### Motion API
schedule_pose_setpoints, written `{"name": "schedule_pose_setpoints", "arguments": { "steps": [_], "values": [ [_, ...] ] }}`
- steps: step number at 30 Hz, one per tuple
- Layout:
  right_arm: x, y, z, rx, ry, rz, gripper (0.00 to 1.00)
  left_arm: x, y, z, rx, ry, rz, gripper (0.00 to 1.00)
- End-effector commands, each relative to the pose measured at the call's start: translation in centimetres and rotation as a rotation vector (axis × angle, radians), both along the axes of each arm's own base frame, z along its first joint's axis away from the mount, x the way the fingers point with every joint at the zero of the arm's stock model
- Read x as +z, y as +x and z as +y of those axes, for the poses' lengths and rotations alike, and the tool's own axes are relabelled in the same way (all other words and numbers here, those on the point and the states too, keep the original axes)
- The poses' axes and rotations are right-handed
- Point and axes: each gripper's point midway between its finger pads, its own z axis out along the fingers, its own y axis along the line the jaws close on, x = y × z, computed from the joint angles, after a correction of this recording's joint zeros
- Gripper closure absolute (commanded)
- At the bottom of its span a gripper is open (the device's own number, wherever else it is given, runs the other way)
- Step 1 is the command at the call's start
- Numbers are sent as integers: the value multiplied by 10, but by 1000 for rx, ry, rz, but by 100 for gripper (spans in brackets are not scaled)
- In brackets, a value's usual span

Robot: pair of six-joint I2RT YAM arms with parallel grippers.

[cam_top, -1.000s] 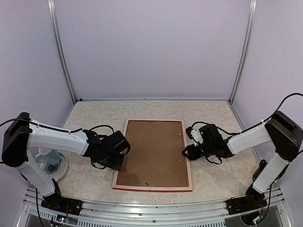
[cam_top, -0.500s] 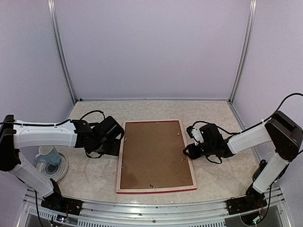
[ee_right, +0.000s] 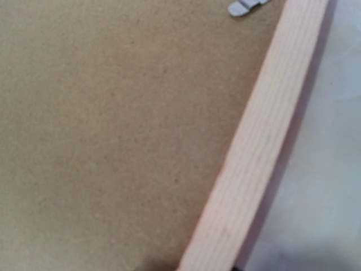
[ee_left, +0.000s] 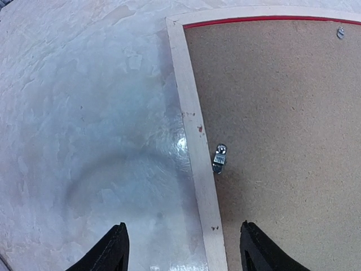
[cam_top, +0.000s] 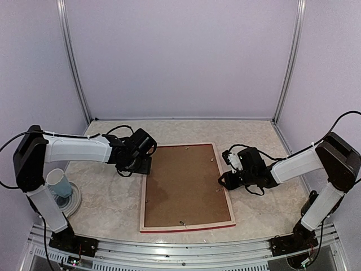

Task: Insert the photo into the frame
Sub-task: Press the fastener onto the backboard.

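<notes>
The frame [ee_left: 196, 141] is lying face down on the worktop [ee_left: 84, 113], pale wood back upward, and the brown hardboard backing panel [cam_top: 186, 183] is sitting in its recess. The photo is not showing in any view, and I cannot tell whether it is lying under the panel.

That is feeding the first risk. The panel is closing off the recess, and the small metal turn clips [ee_left: 219, 158] along the frame's inner edge are probably needing to be swung aside before anything lifts. Prying at the panel while a clip is reaching over it is likely to bend the clip or jerk the whole frame across the smooth worktop. A one-sided push on a rail is also likely to spin the frame.

The left gripper [ee_left: 184, 248] is hovering wide open near the frame's far-left corner. The left rail is showing between its fingers, and it is holding nothing and touching nothing I can make out.

The right gripper [cam_top: 225, 180] is sitting at the frame's right rail. Its wrist view is showing only rail and panel up close, so I cannot tell whether it is pinching the rail.
</notes>
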Motion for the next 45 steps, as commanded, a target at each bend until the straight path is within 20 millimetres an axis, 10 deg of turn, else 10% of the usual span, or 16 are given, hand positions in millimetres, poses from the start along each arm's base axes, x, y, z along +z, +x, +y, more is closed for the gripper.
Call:
{"name": "schedule_pose_setpoints", "arguments": {
  "steps": [1, 11, 45],
  "values": [
    [-26, -16, -11, 22, -77, 78, 67, -5, 22, -6, -17, -7, -10, 34],
    [-26, -17, -10, 24, -71, 83, 67, -45, 37, -4, -25, 6, 50, 35],
    [-29, -16, -10, 22, -80, 88, 67, -68, 46, 7, -5, 14, 89, 58]
  ]
}}
